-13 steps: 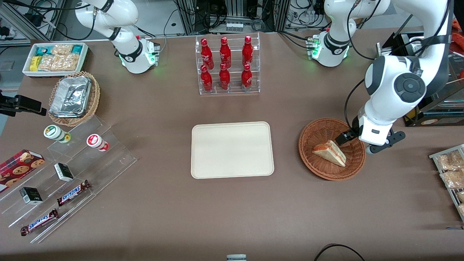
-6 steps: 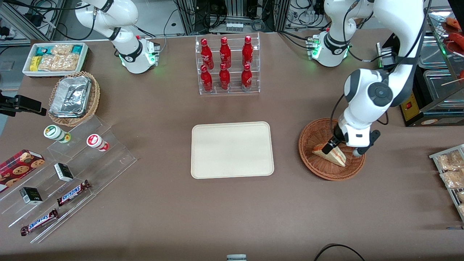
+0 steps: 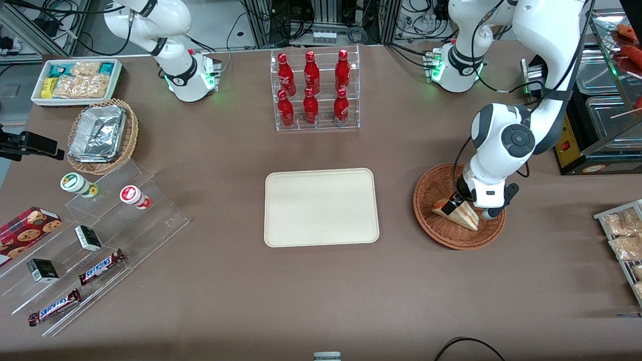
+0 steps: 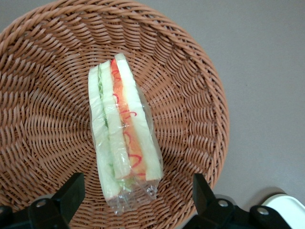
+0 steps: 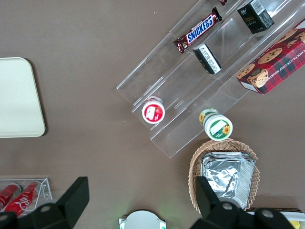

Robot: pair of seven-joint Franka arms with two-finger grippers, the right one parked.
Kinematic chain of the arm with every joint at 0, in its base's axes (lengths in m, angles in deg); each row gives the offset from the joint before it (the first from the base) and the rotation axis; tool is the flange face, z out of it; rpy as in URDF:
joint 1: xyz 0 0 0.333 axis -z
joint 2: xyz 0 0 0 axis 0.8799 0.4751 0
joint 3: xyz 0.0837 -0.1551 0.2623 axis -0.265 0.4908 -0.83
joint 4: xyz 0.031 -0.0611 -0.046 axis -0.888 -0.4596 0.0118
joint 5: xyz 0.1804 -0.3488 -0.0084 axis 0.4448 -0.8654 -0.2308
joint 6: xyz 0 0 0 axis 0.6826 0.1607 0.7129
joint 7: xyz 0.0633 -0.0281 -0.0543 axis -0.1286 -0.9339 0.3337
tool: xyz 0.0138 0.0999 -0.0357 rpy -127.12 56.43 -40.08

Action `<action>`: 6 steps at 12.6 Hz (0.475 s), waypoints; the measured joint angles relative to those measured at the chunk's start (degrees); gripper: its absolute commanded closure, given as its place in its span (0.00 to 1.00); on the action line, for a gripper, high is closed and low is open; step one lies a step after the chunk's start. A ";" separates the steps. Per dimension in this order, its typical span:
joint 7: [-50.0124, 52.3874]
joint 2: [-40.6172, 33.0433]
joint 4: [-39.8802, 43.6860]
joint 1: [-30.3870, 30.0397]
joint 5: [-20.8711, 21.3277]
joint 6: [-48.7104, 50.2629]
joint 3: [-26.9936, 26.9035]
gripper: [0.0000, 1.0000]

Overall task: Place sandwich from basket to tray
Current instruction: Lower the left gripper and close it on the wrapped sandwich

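One brown desk [image 3: 321, 291] carries all items in the front view: tray [image 3: 321, 207] at centre, basket [image 3: 459, 206] toward the working arm's end, cabling at the room edge. Left wrist view: end effector [image 4: 136, 200] open, fingers straddling the wrapped sandwich [image 4: 123, 136] lying in the basket [image 4: 190, 95]

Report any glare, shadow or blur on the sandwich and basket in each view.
Left wrist view: sandwich sharp, its clear wrap faintly shiny, no harsh glare; basket weave crisp; the open gripper straddles the wedge. Front view: the arm hides part of the basket and dims its inside; lighting is even.
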 measured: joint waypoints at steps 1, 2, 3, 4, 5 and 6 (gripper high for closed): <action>0.02 0.47 0.00 0.00 0.00 -0.12 -0.03 0.01; 0.03 0.91 0.00 -0.01 0.00 -0.27 -0.07 0.07; 0.05 1.35 0.01 -0.03 0.00 -0.43 -0.14 0.21; 0.08 1.74 0.01 -0.05 0.00 -0.60 -0.24 0.35; 0.09 2.03 0.02 -0.14 -0.01 -0.88 -0.35 0.54; 0.10 2.24 0.05 -0.27 -0.01 -1.02 -0.42 0.81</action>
